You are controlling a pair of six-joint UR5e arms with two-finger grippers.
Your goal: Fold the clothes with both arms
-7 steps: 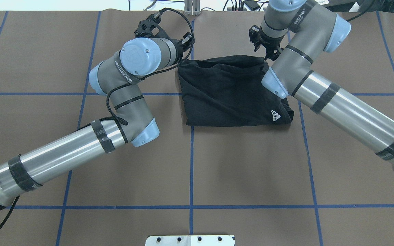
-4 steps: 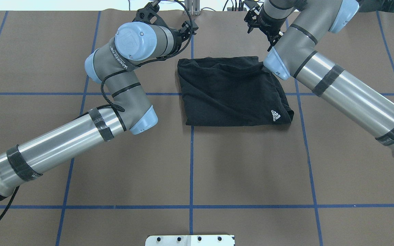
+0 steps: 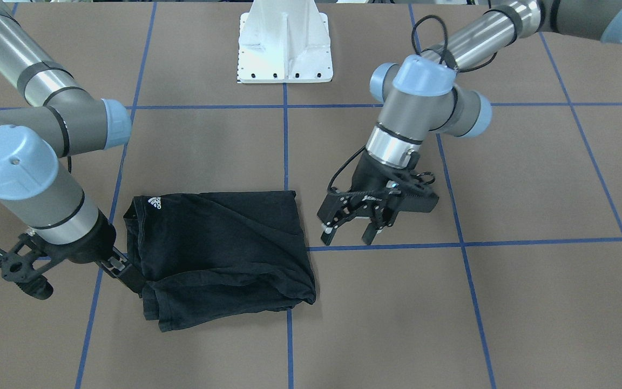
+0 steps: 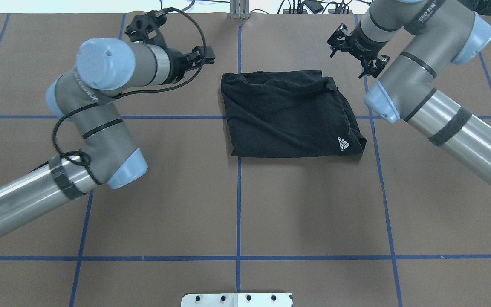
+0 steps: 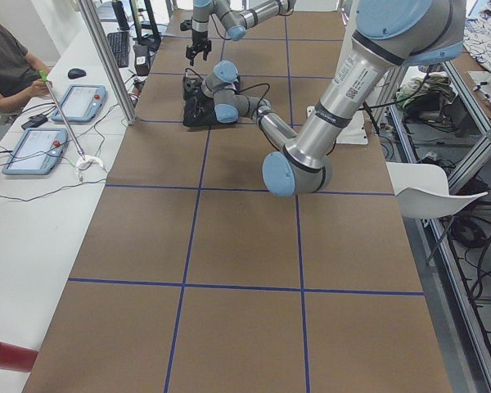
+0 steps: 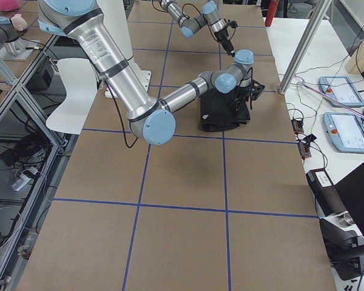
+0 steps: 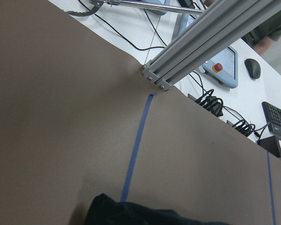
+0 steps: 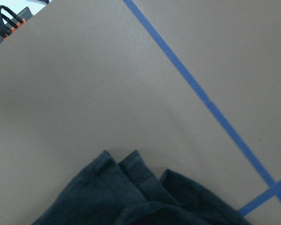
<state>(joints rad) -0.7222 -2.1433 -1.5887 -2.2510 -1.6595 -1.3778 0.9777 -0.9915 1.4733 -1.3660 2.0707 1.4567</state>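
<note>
Note black T-shirt (image 4: 288,115) folded into a rumpled rectangle, white logo (image 4: 343,144) at its 4 o'clock corner, lying on brown table (image 4: 305,213) just toward 12 o'clock of centre in the overhead view. Find left gripper (image 3: 347,236) at the shirt's 10 o'clock, fingers spread and empty. Find right gripper (image 4: 372,67) at 2 o'clock, fingers also spread and empty.

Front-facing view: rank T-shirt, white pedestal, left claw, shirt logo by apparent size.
1. T-shirt
2-3. white pedestal and left claw: look alike. The claw looks nearer the camera, so they are left unranked.
4. logo
</note>
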